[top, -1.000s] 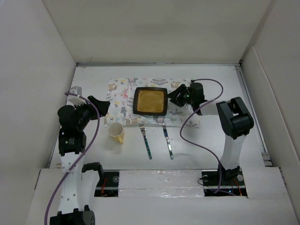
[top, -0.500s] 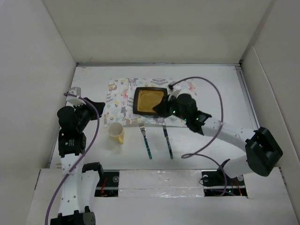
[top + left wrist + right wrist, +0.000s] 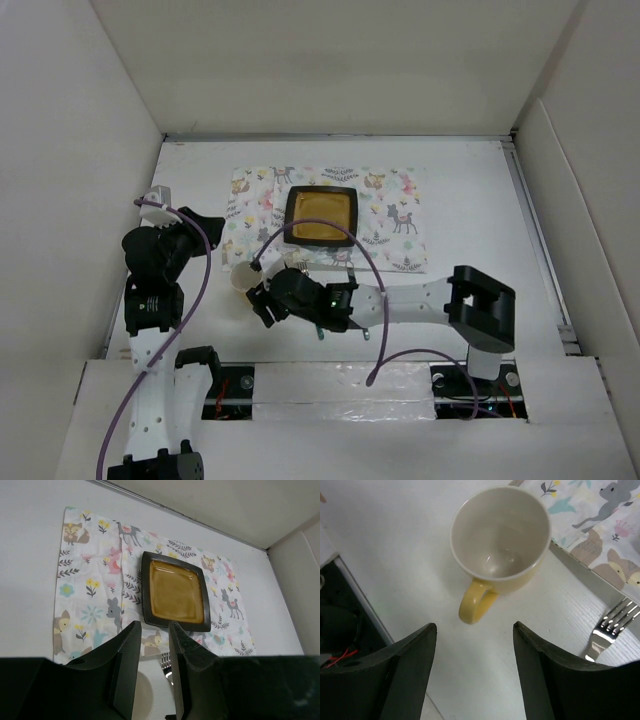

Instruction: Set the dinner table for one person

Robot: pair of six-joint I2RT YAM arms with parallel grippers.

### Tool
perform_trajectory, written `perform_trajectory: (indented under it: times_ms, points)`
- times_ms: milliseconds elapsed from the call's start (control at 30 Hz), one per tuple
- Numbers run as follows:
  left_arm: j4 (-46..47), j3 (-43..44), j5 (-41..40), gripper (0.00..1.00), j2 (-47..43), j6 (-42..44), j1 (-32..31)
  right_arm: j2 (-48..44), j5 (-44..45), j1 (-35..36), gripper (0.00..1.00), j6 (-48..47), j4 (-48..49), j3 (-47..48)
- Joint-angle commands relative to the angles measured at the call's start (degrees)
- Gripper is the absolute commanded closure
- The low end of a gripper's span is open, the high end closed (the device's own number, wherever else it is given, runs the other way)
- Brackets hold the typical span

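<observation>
In the top view the dinner table (image 3: 470,190) is boxed in by white walls on the left, far and right sides. A patterned cloth (image 3: 395,225) lies across its far-middle part, with a dark square plate (image 3: 321,216) near the cloth's middle. Bare table runs along the far wall and to the right of the cloth, and a narrower strip is free on the left. The right arm lies low across the near strip. Its gripper (image 3: 262,300) is just beside a yellow mug (image 3: 243,277), which stands off the cloth's near left corner. The arm covers most of what lies in front of the plate. The left gripper (image 3: 212,222) hangs over the left strip, near the cloth's left edge.

In the left wrist view the cloth (image 3: 85,595) and plate (image 3: 176,591) lie spread below, with white table (image 3: 30,555) to the left and beyond. The left gripper (image 3: 154,627) has its fingers a narrow gap apart and grips nothing. Its dark body blocks the bottom of the picture. Only a pale sliver of the mug (image 3: 145,695) shows between the fingers.

In the right wrist view the mug (image 3: 500,535) stands upright and empty on bare table (image 3: 380,555), its handle toward the camera. The right gripper (image 3: 475,626) is spread wide and released, one finger on each side of the handle and touching neither handle nor mug. The cloth's corner (image 3: 600,530) lies just beside the mug. A fork (image 3: 612,625) shows its tines at the right edge, the rest cut off.
</observation>
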Motion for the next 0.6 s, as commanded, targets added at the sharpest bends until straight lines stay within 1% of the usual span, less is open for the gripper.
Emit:
perform_trajectory:
  times_ms: [0,100,133,200,233,300,333,367,400,433,533,567]
  points:
    - [1.5,1.2,0.1,0.74,-0.3,0.2,0.4,4.4,5.0,0.5,0.32,-1.9,-1.9,5.2]
    - [1.3,1.5,-0.3,0.74,-0.6,0.3,0.4,8.4,6.8,0.5,0.34,-1.2,0.2,7.3]
    - [1.2,1.5,-0.2,0.74,-0.3,0.3,0.4,9.5,8.5,0.5,0.36,0.1,-2.0,8.5]
    - [1.8,1.1,0.8,0.74,-0.3,0.2,0.4,11.3,13.4,0.5,0.40,1.6,-1.6,10.1]
    - [1.9,1.1,0.9,0.74,-0.5,0.2,0.4,12.4,14.5,0.5,0.53,2.2,-1.8,10.5]
    - [1.4,1.3,0.5,0.74,-0.4,0.3,0.4,12.6,17.2,1.0,0.69,4.4,-2.0,10.7]
    - [1.4,1.3,0.6,0.75,-0.3,0.3,0.4,12.1,17.3,1.0,0.84,4.9,-0.9,10.2]
    - [1.4,1.2,0.9,0.75,-0.3,0.2,0.4,11.5,17.0,1.0,0.94,5.0,-0.3,9.8]
    - [1.7,1.1,0.8,0.75,-0.6,0.2,0.4,10.8,16.8,1.0,1.00,5.0,0.2,8.5]
    - [1.6,1.1,0.7,0.75,-0.7,0.2,0.4,10.0,16.6,1.6,1.00,4.8,0.4,8.0]
    - [1.4,1.3,0.4,0.75,-0.1,0.2,0.4,2.6,17.1,2.3,1.00,4.4,0.4,5.1]
    - [1.7,1.2,1.0,0.75,-0.1,0.2,0.4,-2.1,16.6,2.3,1.00,3.9,1.4,3.9]
